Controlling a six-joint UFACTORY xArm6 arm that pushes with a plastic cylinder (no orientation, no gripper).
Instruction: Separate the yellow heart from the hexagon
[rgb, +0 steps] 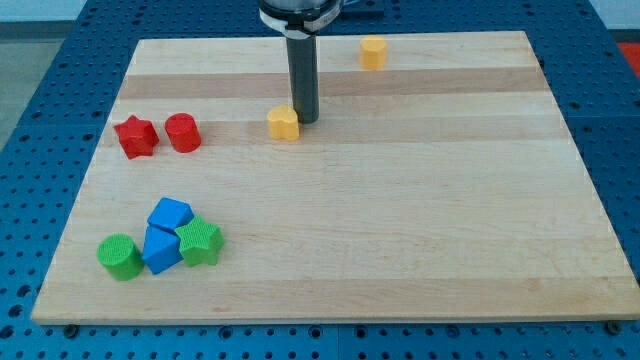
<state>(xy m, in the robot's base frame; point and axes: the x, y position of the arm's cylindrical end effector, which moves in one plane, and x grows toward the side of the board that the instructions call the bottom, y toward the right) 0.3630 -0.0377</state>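
The yellow heart (284, 123) lies on the wooden board a little left of centre, in the upper half. The yellow hexagon (373, 52) stands near the view's top edge, well apart from the heart, up and to the right. My tip (305, 120) rests on the board just right of the yellow heart, touching or nearly touching its right side. The dark rod rises straight up from there to the view's top.
A red star (135, 137) and a red cylinder (183, 132) sit side by side at the left. At the lower left cluster a green cylinder (120, 256), two blue blocks (169, 214) (160, 250) and a green star (200, 242). The board (420, 220) sits on a blue perforated table.
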